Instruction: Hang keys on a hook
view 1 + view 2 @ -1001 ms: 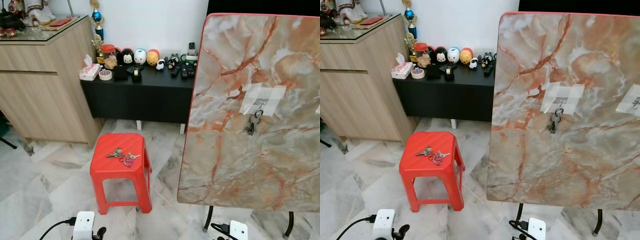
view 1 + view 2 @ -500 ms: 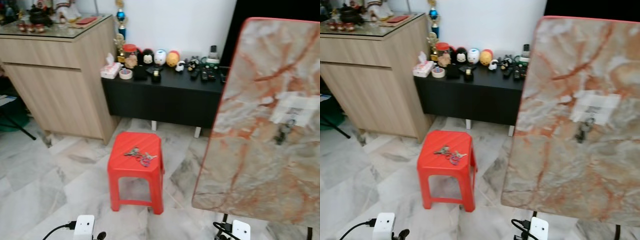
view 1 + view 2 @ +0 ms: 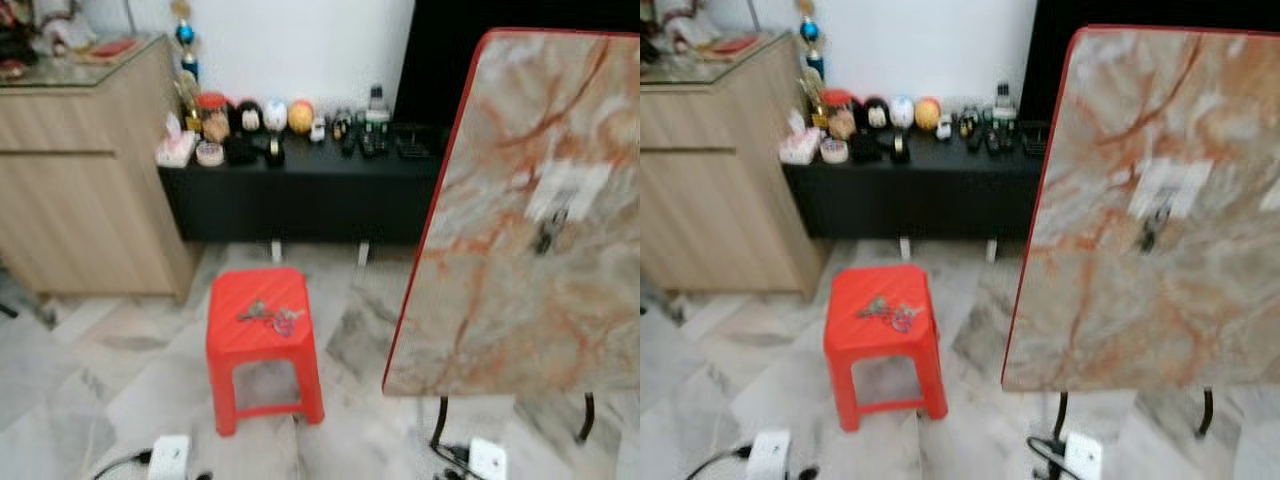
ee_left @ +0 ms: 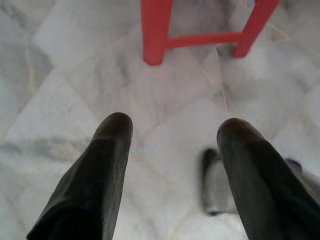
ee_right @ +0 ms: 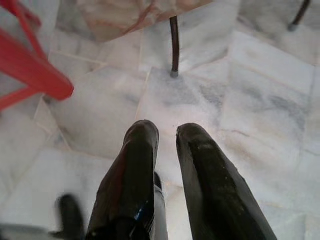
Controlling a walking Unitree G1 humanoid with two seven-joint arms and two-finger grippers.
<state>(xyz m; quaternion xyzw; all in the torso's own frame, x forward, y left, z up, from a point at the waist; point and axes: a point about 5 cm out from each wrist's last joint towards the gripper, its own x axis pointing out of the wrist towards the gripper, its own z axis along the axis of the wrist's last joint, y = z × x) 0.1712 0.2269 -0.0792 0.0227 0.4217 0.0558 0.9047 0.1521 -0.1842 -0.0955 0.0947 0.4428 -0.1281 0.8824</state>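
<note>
— Down by the floor [image 4: 75, 65], what do we have at our left gripper [image 4: 172, 131]?

— We see its two black fingers [image 4: 107, 150] spread wide apart, released, with nothing between them. They point at pale marble tiles, and the legs of the red stool [image 4: 200, 35] stand just beyond. Our left wrist view gives the stool's underside; our head views give its seat.

— And our right gripper [image 5: 167, 131]?

— Its fingers [image 5: 140, 150] stand almost together with a narrow gap, clenched on nothing. Past them we see a thin dark leg [image 5: 173, 47] under the marble-patterned board, and a corner of the stool off to one side.

— Where are the keys?

— From the head, we see one bunch of keys [image 3: 268, 317] lying on the stool's seat [image 3: 260, 325], near its middle. The head views are a little blurred, so we cannot count them.

— And the hook?

— We make out a pale taped patch [image 3: 567, 192] on the upright marble-patterned board [image 3: 500, 300] at our right, with another small dark bunch [image 3: 547, 235] hanging from it. The hook itself is too small to tell.

— Further out?

— Behind the stool, we see a low black counter [image 3: 300, 195] carrying small figurines and remotes, and a wooden cabinet [image 3: 80, 190] beside it at our left.
</note>
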